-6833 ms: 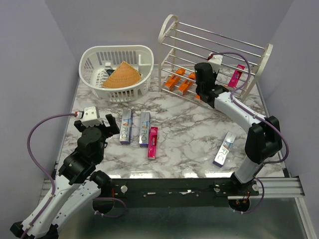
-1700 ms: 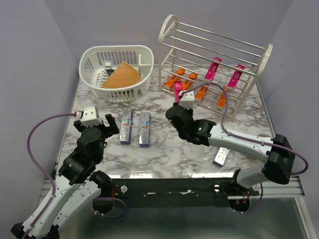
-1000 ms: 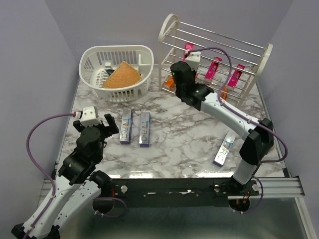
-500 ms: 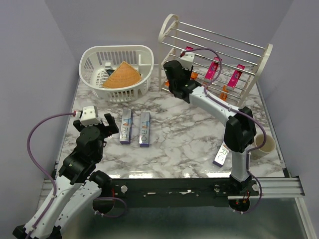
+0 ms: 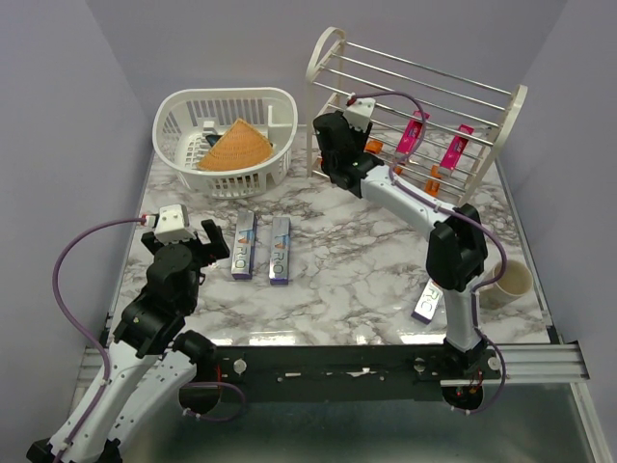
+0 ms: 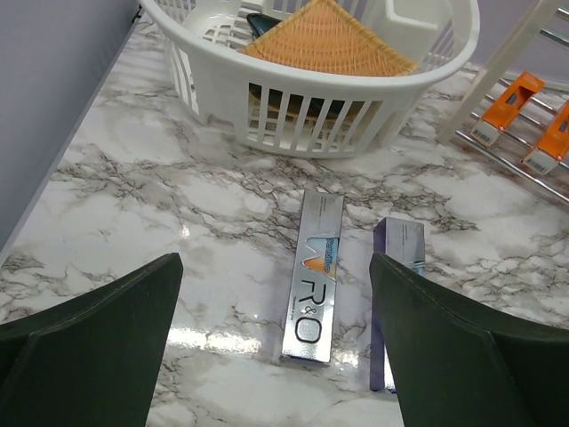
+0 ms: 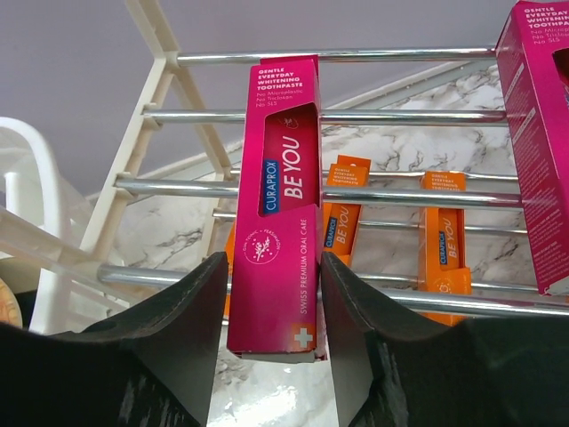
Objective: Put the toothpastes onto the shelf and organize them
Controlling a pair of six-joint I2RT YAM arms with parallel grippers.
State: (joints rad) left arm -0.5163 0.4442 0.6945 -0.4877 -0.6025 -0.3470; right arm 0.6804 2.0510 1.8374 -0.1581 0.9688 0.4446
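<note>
On the shelf (image 5: pixel 324 46), upper right of the overhead view, a magenta carton (image 7: pixel 277 205) is laid across the rods. It is largely hidden from overhead by the right pincer (image 7: pixel 274 260), and whether it is clamped cannot be told. A woven cone (image 5: pixel 236 147) is held in the basket (image 5: pixel 228 95). The left pincer (image 6: pixel 276 260) is spread wide above two silver cartons (image 6: pixel 313 276).

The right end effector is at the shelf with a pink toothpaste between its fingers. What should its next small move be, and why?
Probably open the right end effector wider before pulling back. The pink toothpaste already lies on the rods of the shelf, and the fingers flank it closely; whether they press it I cannot tell. Retreating now might drag it off.
</note>
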